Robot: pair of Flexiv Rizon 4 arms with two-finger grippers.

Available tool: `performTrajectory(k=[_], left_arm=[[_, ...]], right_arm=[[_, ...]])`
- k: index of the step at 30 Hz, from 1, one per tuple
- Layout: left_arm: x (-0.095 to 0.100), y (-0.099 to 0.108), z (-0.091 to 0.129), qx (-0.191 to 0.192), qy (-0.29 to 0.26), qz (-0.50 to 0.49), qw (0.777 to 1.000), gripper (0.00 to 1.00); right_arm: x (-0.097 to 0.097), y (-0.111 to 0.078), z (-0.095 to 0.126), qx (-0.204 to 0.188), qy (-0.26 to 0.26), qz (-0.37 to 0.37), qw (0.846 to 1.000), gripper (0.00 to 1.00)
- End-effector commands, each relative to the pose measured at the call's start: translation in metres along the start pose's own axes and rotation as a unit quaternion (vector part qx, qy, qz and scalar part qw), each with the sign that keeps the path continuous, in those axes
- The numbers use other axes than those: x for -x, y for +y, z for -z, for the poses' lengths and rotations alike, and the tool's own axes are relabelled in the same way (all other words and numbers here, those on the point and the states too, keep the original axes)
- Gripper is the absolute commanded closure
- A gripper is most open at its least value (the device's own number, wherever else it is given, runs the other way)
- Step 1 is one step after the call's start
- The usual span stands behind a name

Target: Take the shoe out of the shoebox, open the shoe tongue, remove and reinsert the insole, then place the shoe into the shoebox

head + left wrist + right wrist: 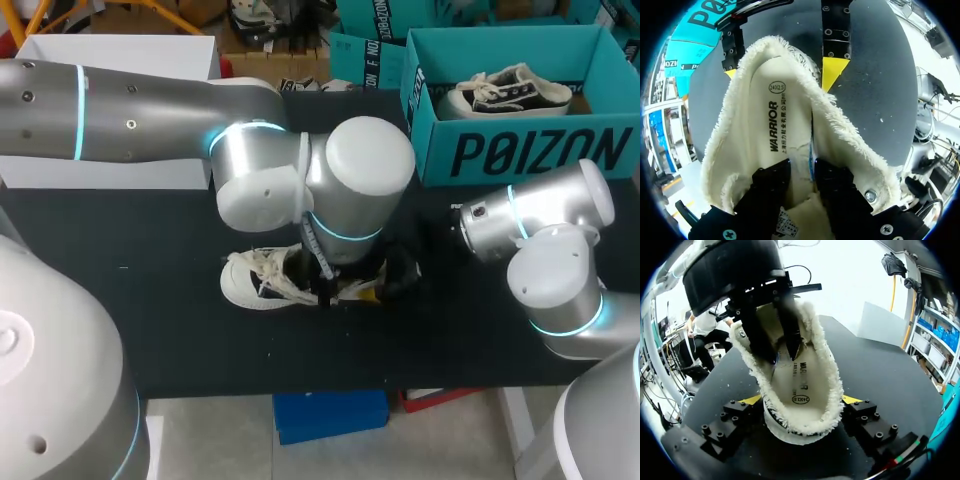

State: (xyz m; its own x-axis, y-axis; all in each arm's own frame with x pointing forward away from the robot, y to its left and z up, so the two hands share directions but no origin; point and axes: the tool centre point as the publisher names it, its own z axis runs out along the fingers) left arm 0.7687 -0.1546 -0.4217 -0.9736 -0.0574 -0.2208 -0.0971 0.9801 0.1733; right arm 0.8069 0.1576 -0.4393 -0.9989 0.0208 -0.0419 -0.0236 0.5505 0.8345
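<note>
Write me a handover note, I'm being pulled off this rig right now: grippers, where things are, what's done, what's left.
The right gripper is holding the heel of the shoe, which is on the table.
The left gripper is down inside the shoe's opening, over the insole; its grip is unclear.
The shoebox is open at the table's far right, with another shoe inside.
Done: shoe is out of the box.
Left: insole sits in the shoe; whether it has already been out is not visible. The shoe is not yet back in the shoebox.
</note>
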Motion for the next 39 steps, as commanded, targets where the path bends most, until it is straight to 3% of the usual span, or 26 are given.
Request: performTrajectory(k=[1, 9, 25, 39], left_arm=[[-0.017, 0.005, -0.135, 0.0, -0.03, 0.001, 1.0, 0.7], [0.0, 0.003, -0.154, 0.007, -0.048, -0.002, 0.999, 0.71], [0.041, 0.004, -0.164, -0.012, -0.056, 0.044, 0.997, 0.7], [0.034, -0.013, -0.17, -0.002, -0.056, 0.017, 0.998, 0.7]], right_arm=[[0.002, -0.004, -0.002, -0.001, -0.001, -0.002, 1.0, 1.0], [0.002, -0.004, -0.002, -0.001, -0.001, -0.002, 1.0, 1.0], [0.002, -0.004, -0.002, -0.001, -0.001, -0.002, 1.0, 1.0], [0.002, -0.004, -0.002, -0.001, -0.001, -0.002, 1.0, 1.0]])
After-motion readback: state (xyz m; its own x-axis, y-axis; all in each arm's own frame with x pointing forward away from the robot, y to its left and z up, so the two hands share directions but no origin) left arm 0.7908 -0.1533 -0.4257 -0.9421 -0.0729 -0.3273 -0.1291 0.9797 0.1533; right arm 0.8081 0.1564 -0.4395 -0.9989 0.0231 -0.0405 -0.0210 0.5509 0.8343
